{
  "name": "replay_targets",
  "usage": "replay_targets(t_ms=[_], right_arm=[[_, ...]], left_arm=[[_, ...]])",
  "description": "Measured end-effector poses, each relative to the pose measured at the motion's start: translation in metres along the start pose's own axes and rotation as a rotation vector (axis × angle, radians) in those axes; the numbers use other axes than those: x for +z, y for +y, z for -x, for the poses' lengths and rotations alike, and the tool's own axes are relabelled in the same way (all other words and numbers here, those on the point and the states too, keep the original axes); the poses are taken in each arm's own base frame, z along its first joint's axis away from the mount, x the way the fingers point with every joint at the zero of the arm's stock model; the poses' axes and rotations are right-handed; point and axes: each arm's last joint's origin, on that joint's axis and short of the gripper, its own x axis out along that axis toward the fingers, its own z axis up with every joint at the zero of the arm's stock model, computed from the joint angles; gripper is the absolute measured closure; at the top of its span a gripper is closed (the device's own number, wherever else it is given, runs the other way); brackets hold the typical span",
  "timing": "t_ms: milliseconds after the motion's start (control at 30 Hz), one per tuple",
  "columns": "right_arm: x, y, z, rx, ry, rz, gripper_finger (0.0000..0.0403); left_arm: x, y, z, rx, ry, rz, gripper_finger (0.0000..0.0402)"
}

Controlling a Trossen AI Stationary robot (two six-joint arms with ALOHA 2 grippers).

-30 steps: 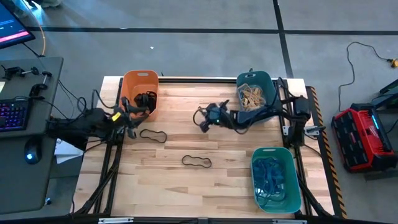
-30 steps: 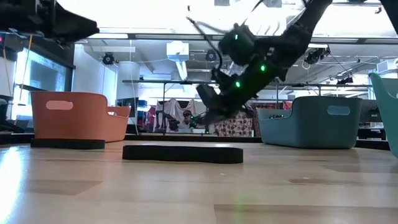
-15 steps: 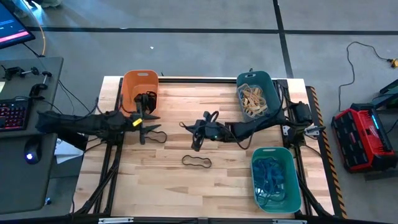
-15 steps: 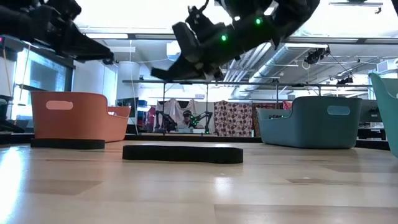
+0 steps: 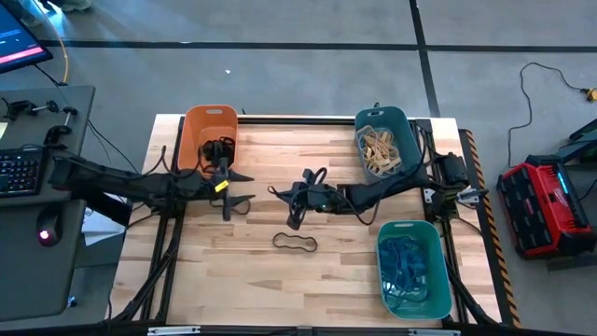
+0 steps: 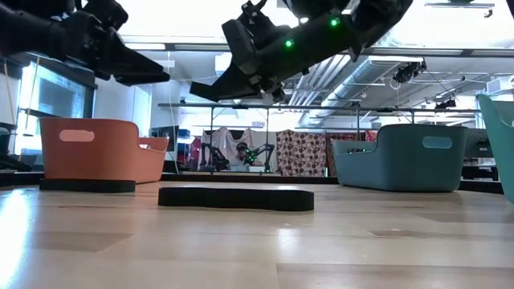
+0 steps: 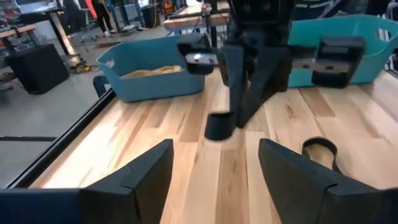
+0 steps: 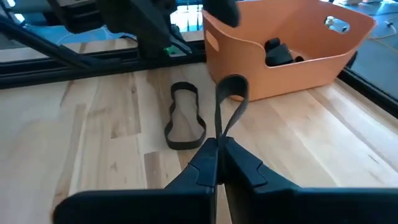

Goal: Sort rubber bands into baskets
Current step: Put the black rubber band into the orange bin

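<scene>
My right gripper (image 5: 293,210) hangs over the table's middle, shut on a black rubber band (image 8: 229,99). My left gripper (image 5: 244,189) is open in the air beside the orange basket (image 5: 210,135), above a second black band (image 5: 230,203) that lies flat on the table and also shows in the right wrist view (image 8: 185,118). A third black band (image 5: 295,243) lies flat nearer the front edge. The dark teal basket (image 5: 382,140) holds tan bands. The green basket (image 5: 410,271) holds blue ones. My right gripper pinches one end of the black band (image 8: 219,134) between its two fingertips. The fingers slant down toward the table's left. The rest of the band sticks out past the tips as a narrow loop (image 8: 231,87), clear of the table.
The orange basket holds black bands (image 8: 277,53). Black cables run along both arms. Bare wood lies between the baskets and along the front edge (image 5: 280,289). The two grippers face each other a short way apart.
My left gripper has gone toward the table's right, from beside the orange basket to above the black band there. My right gripper has gone up and toward the table's left and near edge, carrying its band. The bands on the table have not moved.
</scene>
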Motion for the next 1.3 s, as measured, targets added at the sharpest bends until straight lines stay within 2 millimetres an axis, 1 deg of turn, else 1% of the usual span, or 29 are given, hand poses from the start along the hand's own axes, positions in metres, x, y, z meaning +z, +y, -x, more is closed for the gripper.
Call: replay_targets(t_ms=[133,267,567,767,1000,1133,1300], right_arm=[[0.0,0.003,0.001,0.018,0.001,0.014,0.0403],[0.0,0.005,0.002,0.022,0.0,0.03,0.0403],[0.0,0.007,0.002,0.063,-0.005,0.046,0.0403],[0.0,0.012,0.003,0.133,-0.004,0.063,0.0403],[0.0,0.014,0.004,0.143,-0.005,0.065,0.0403],[-0.001,0.015,0.004,0.145,-0.004,0.066,0.0403],[-0.001,0.015,0.005,0.146,-0.003,0.066,0.0403]], left_arm=[[0.001,-0.002,-0.007,-0.022,-0.018,0.004,0.0157],[0.0,-0.004,-0.013,-0.049,0.006,-0.001,0.0149],[0.002,-0.009,-0.03,-0.097,0.073,-0.016,0.0149],[0.004,-0.012,-0.041,-0.104,0.11,-0.063,0.0149],[0.012,-0.019,-0.054,-0.223,0.117,-0.051,0.0149],[0.014,-0.026,-0.056,-0.251,0.12,-0.061,0.0165],[0.013,-0.032,-0.054,-0.272,0.13,-0.075,0.0219]])
